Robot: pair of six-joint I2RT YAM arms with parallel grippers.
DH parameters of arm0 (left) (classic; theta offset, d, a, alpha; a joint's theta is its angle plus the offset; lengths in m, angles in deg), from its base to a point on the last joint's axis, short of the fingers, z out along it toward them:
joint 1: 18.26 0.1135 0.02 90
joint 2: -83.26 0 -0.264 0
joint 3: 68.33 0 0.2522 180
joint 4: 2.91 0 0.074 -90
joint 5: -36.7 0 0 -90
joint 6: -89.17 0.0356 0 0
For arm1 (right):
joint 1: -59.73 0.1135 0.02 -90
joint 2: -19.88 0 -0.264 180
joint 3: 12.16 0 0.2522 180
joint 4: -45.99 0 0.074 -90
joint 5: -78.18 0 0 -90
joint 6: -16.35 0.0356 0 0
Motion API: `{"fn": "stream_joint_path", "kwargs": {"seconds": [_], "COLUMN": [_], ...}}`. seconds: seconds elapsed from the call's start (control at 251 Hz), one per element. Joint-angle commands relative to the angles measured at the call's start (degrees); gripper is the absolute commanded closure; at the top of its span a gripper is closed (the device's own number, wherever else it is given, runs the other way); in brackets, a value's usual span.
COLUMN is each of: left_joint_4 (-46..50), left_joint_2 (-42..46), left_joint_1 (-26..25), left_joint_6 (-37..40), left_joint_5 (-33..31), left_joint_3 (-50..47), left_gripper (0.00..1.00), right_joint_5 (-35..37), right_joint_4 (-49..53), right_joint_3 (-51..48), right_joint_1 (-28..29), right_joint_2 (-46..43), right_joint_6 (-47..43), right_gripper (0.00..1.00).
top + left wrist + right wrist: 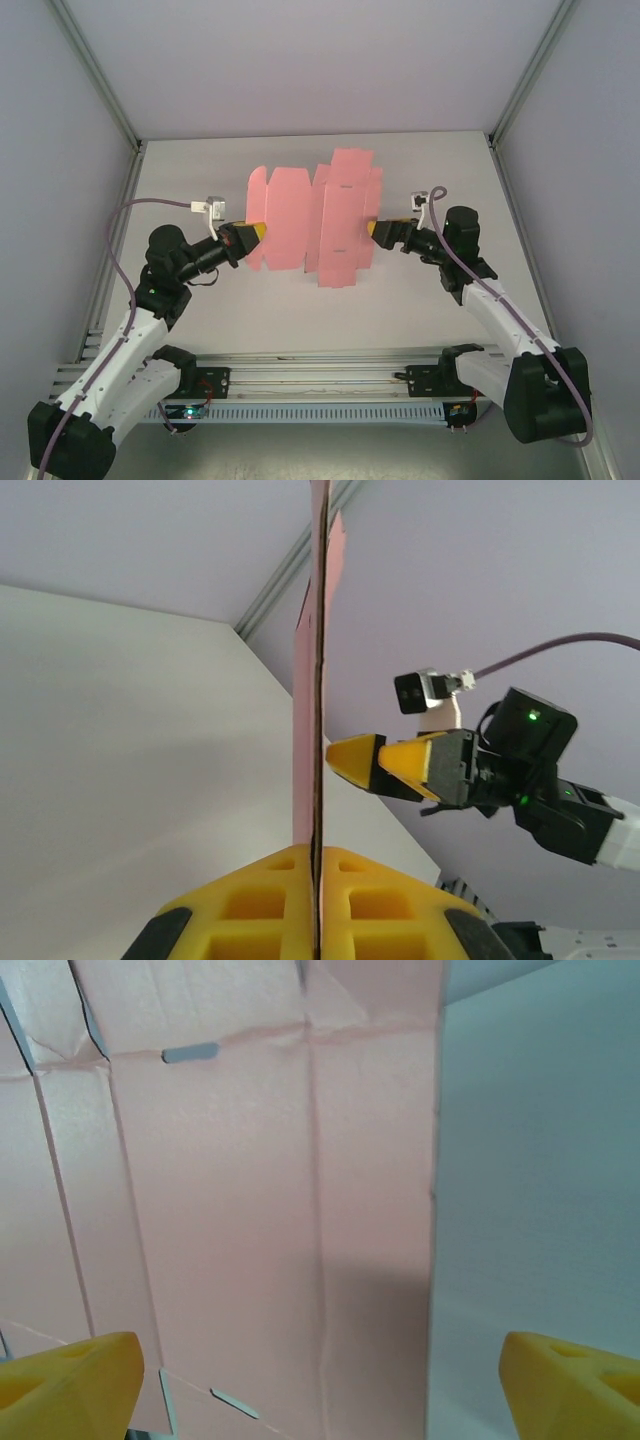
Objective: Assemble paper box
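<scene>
Pink paper box [315,215] is a largely flat, unfolded sheet (no walls formed yet), held aloft: left gripper [258,230] clamped on its left edge, right gripper [372,231] spread open just beside its right edge. All folding remains.

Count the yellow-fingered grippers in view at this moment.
2. The left gripper is shut on the left edge of the paper box. The right gripper stands open at its right edge. None appear hidden.
</scene>
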Motion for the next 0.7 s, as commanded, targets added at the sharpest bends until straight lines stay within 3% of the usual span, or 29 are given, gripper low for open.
{"fn": "stream_joint_path", "kwargs": {"seconds": [0.0, 0.375, 0.551, 0.694], "left_joint_4": [-1.85, -0.61, -0.45, 0.75], "left_joint_2": [0.85, 4.3, 4.58, 4.75], "left_joint_1": [-1.42, -3.4, -3.97, -4.02], "left_joint_6": [-1.31, 0.3, -0.05, 0.35], "left_joint_5": [2.03, -0.31, -1.49, -3.9], "left_joint_3": [1.66, 1.82, 1.4, 1.34], "left_gripper": [1.0, 1.0, 1.0, 1.0], "right_joint_5": [-6.02, -8.69, -13.25, -13.12], "right_joint_4": [-7.65, -10.19, -18.14, -16.78], "right_joint_3": [-0.25, 0.33, -1.38, -1.6], "right_joint_1": [-0.38, -2.28, -2.23, -2.37], "right_joint_2": [2.09, 8.64, 8.54, 6.0], "right_joint_6": [0.72, -0.22, 4.08, 3.99], "right_gripper": [0.1, 0.17, 0.42, 0.61]}}
